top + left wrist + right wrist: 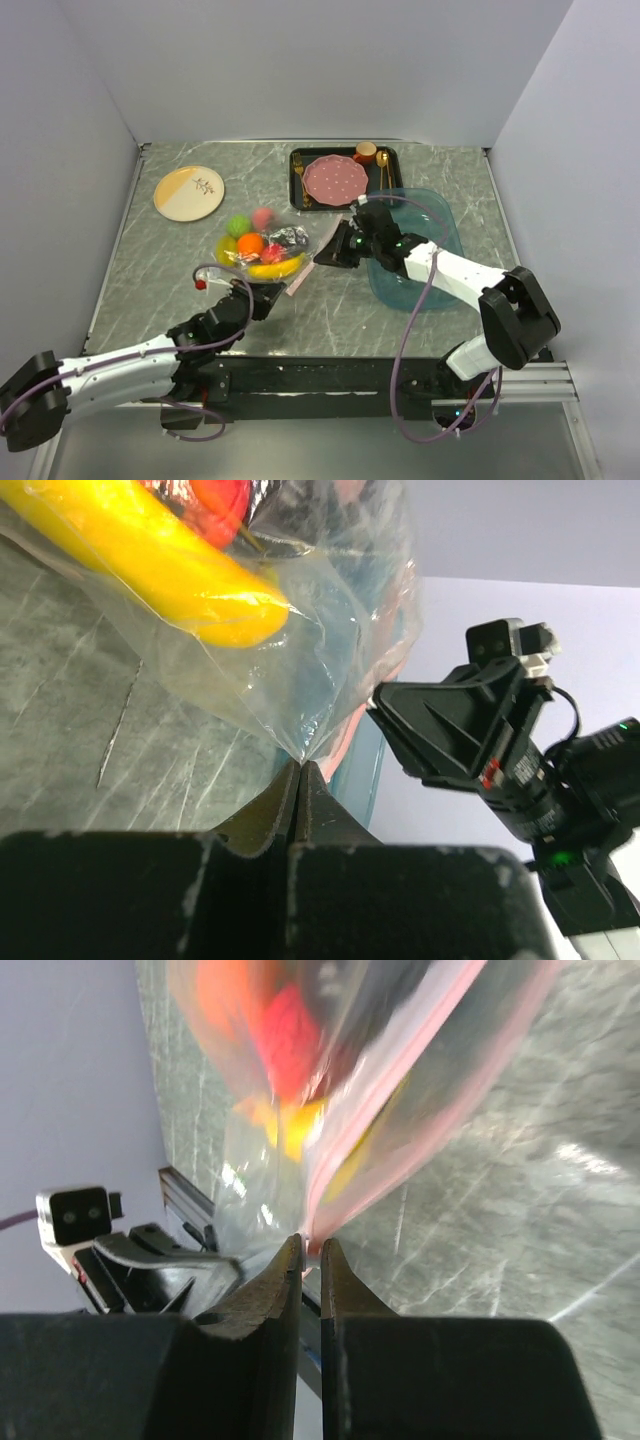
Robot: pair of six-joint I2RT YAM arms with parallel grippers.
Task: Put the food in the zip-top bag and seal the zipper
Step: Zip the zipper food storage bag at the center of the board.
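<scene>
Zip-top bag: lies near the middle of the table, a little toward the near edge, and is stretched between the two grippers.
Zipper: the pale pink strip on the bag's right side. Whether any of it is pressed shut cannot be told.
Food: the banana, orange, strawberry and a dark piece sit inside the film. The lime and peach touch the bag's far side. Whether they are under the film is unclear.
Left gripper: its jaws are pressed together on the near corner of the bag's film.
Right gripper: its jaws are almost together, with the pink strip pinched between them.
Step in hand: sealing, as I judge it, with one pinch anchoring and the other on the strip.
Doing it well: the left pinch should act as a fixed anchor so the strip stays taut and straight. The right jaws should run along the strip with steady pressure and not lift off it. The banana lies close to the mouth and could wedge it open, so the strip should be drawn away from the fruit.
Risk: thin film may slip out of the left jaws if the pull is sharp.
Count, task things: one bag, one zipper, and seven food pieces in view, one of each kind.
Count, grippers: two.
Count, far left corner: one cream plate.
Count, far edge: one black tray carrying one pink dotted plate, one cup and three pieces of gold cutlery.
Count, right edge: one blue tray.
</scene>
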